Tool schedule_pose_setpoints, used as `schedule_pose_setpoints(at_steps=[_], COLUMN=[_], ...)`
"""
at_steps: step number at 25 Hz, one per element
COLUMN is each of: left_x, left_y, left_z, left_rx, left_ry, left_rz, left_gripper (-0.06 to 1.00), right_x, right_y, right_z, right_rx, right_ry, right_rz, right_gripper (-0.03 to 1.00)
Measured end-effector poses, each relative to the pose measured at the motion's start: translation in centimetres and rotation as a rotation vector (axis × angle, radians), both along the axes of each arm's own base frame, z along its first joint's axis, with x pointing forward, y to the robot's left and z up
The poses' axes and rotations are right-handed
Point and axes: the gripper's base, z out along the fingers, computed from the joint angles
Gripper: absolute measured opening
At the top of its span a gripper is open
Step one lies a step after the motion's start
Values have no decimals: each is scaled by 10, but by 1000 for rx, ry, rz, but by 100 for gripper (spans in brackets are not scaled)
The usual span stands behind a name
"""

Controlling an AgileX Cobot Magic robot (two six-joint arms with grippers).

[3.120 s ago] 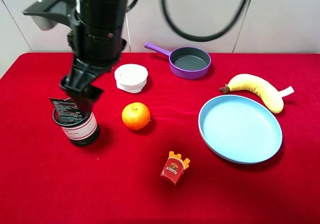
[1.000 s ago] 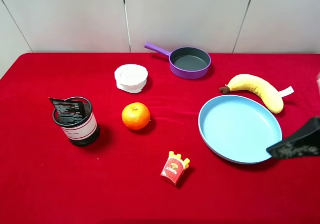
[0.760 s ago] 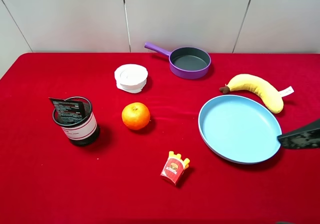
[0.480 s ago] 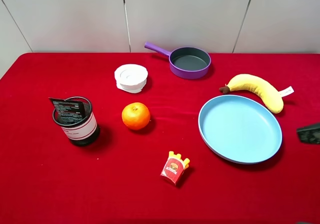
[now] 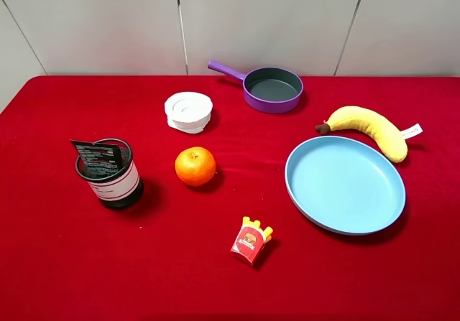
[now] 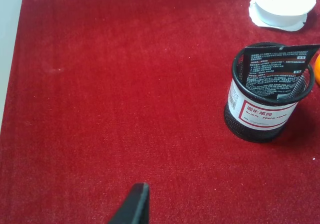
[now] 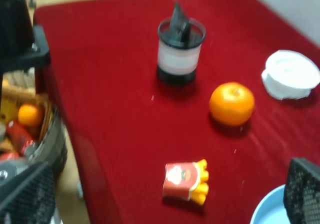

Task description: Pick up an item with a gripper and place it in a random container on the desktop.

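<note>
The black squeeze tube [image 5: 98, 157] stands upright inside the black wire-mesh cup [image 5: 115, 184] at the left of the red desktop [image 5: 180, 278], its flat end sticking out above the rim. The left wrist view shows the tube [image 6: 275, 73] in the cup [image 6: 265, 115], apart from my left gripper, of which only one black fingertip [image 6: 137, 204] shows. My right gripper [image 7: 165, 186] is open and empty, its fingers [image 7: 27, 191] at the frame's corners, far from the cup [image 7: 180, 51]. Neither arm shows in the exterior high view.
An orange [image 5: 195, 166], a white lidded dish [image 5: 188, 111], a purple pan [image 5: 272, 89], a blue plate [image 5: 345, 184], a yellow plush banana [image 5: 368, 127] and a small toy fries box [image 5: 251, 240] lie on the cloth. A basket [image 7: 30, 129] stands beyond the table's edge.
The right arm, which hung over the cup 3.1 s ago, has left the exterior view. The right arm's black part slid off the right edge. The tube stays in the cup.
</note>
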Motion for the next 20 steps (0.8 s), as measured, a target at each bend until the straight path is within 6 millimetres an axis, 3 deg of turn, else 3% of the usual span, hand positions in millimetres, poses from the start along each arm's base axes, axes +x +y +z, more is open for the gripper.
schedule_pose_setpoints(at_steps=[6,9,13,20], left_x=[0,0,0,0], left_y=[0,0,0,0], left_z=[0,0,0,0], left_rx=[0,0,0,2], left_ry=[0,0,0,0], left_rz=[0,0,0,1], left_gripper=[99,99,99,99], right_x=[-6,-5,-3,-2], right_y=[-18,-19,-19,-19], right_z=[-3,-15,-16,-17], right_rx=[47,-18,-18,-9], right_ry=[-21,25,33,49], right_rz=[-53,-77,-118,-346], right_gripper=[69,69,69,69])
